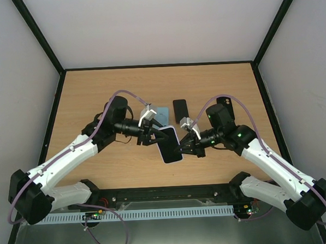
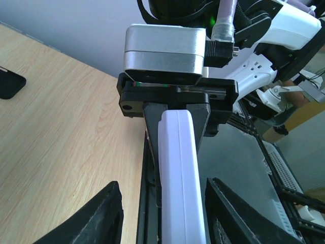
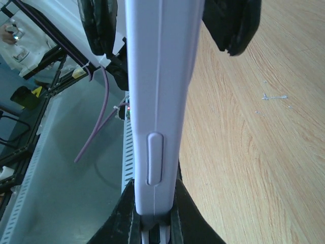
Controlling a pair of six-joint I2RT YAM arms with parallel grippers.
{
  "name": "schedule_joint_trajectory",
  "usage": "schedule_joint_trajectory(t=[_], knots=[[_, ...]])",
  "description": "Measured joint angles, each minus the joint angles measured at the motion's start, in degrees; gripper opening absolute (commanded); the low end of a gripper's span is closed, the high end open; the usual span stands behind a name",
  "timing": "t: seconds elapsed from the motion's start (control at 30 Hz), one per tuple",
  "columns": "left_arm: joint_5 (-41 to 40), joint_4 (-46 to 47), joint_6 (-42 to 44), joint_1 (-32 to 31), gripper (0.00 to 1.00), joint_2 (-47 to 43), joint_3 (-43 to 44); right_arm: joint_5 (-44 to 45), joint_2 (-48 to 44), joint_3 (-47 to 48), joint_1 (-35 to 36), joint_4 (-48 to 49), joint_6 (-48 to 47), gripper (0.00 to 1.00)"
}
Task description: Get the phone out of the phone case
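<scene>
The phone, dark screen [image 1: 168, 143] upward, sits in a pale lavender phone case [image 1: 176, 154] held in the air between the two arms. My right gripper [image 1: 183, 148] is shut on the case's right edge; in the right wrist view its fingers [image 3: 189, 213] pinch the case's side [image 3: 155, 101] just below the side button. My left gripper [image 1: 153, 137] stands open around the case's other end. In the left wrist view the case's edge [image 2: 180, 178] runs between its fingers [image 2: 99, 218] with a gap on each side.
On the wooden table [image 1: 96, 92] behind the arms lie a black phone [image 1: 180, 110], a light blue case [image 1: 161, 114] and a dark item [image 1: 225, 101] by the right arm. Black frame posts border the table. A black rail [image 1: 167, 195] runs along the near edge.
</scene>
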Motion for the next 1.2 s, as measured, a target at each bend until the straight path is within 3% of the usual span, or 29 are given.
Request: schedule_joint_trajectory(t=[0.1,0.23,0.3,0.43,0.57,0.77,1.0,1.1,1.2], knots=[[-0.3,1.0,-0.1,0.0,0.49,0.4,0.0,-0.2,0.0,0.0,0.0,0.4,0.5,0.02],[-1.1,1.6,-0.2,0.0,0.65,0.5,-0.7,-0.2,0.0,0.0,0.0,0.4,0.9,0.02],[-2.0,2.3,-0.6,0.0,0.66,0.3,-1.6,-0.3,0.0,0.0,0.0,0.4,1.0,0.02],[-3.5,4.4,-2.3,0.0,0.55,-0.2,-4.2,-0.3,0.0,0.0,0.0,0.3,1.4,0.02],[-3.1,5.7,-3.8,0.0,0.38,-0.3,-4.5,-0.3,0.3,0.1,0.0,0.3,1.9,0.02],[-2.0,9.6,-6.3,-0.1,0.29,-1.3,-6.4,0.1,0.4,0.1,-0.1,0.6,2.3,0.02],[-0.5,14.2,-10.0,0.0,0.08,-3.0,-9.0,-0.1,0.4,0.1,-0.3,0.7,2.7,0.02],[-0.1,15.6,-11.6,0.1,0.05,-3.3,-9.7,-0.2,0.4,0.2,-0.3,0.9,3.1,0.11],[0.1,16.3,-13.2,0.1,0.03,-3.4,-9.8,-0.3,0.4,0.4,-0.3,1.0,3.1,0.39]])
